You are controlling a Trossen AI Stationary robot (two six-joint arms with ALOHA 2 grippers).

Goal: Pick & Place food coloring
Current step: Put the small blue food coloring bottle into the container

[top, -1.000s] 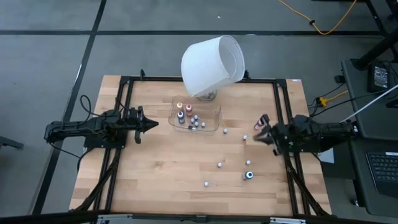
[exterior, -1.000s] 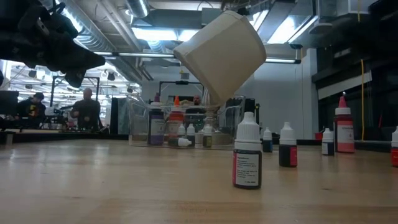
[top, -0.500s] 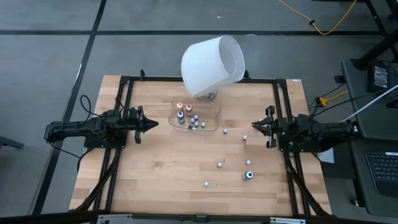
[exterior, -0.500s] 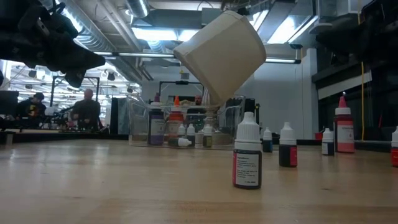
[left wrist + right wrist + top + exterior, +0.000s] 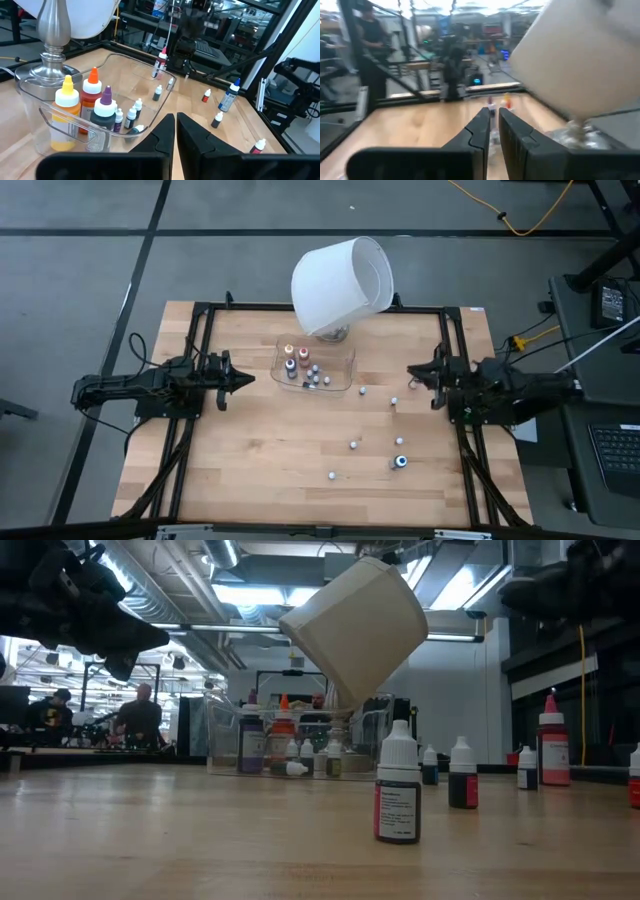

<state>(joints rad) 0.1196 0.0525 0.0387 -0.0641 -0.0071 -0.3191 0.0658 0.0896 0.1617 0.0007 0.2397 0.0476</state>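
Several tiny food coloring bottles stand in a clear tray (image 5: pixel 343 368) near the table's far middle, seen close in the left wrist view (image 5: pixel 104 107). More stand loose on the wood to its right and nearer: a whitish cap (image 5: pixel 394 400), a blue cap (image 5: pixel 400 461), others (image 5: pixel 353 444) (image 5: pixel 398 795). My left gripper (image 5: pixel 248 378) (image 5: pixel 176 120) hovers shut, left of the tray, pointing at it. My right gripper (image 5: pixel 410 373) (image 5: pixel 495 117) hovers slightly open near the right rail, pointing left, just beyond the whitish-capped bottle. Neither holds anything.
A lamp with a big tilted white shade (image 5: pixel 340 285) stands on its metal base just behind the tray. Black frame rails (image 5: pixel 455 350) run along the table's edges. Bare wood (image 5: pixel 250 450) lies left of the loose bottles. People show in the room behind (image 5: pixel 140 715).
My right gripper has risen, drawn slightly toward the table's far edge, and rolled from a tilted pose to level. The bottles and the tray have stayed where they were.
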